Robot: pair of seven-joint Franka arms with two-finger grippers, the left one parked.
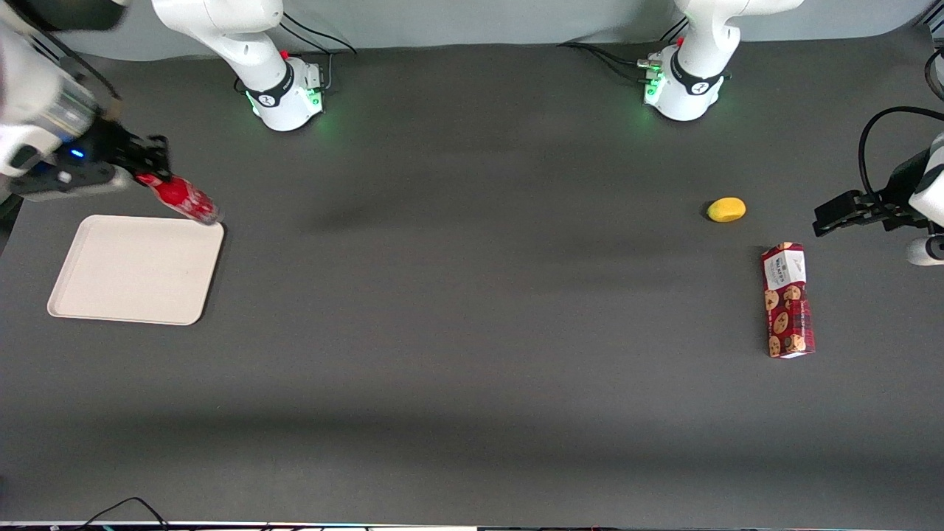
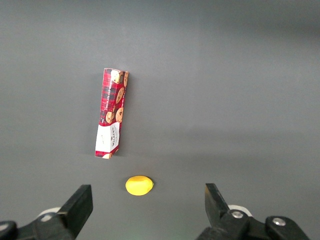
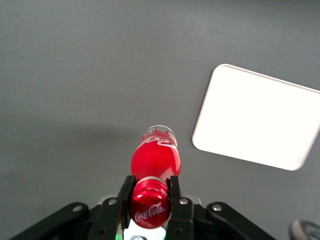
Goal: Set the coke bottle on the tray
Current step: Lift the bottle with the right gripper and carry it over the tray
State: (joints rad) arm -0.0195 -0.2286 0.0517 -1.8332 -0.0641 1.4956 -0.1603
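My right gripper (image 1: 151,175) is shut on the neck of the coke bottle (image 1: 184,199), a slim red bottle with white script. It holds the bottle tilted in the air at the working arm's end of the table, base lowest, high over bare table beyond the tray's edge farthest from the front camera. The beige tray (image 1: 136,269) lies flat on the dark table, nearer the front camera than the gripper. In the right wrist view the fingers (image 3: 175,192) clamp the neck just below the red cap (image 3: 150,202), the bottle (image 3: 156,155) hangs over bare table, and the tray (image 3: 257,117) lies beside it.
A red cookie-printed box (image 1: 788,300) and a small yellow object (image 1: 726,209) lie toward the parked arm's end of the table; both also show in the left wrist view, box (image 2: 112,113) and yellow object (image 2: 139,185). Two arm bases (image 1: 287,92) stand at the table's back.
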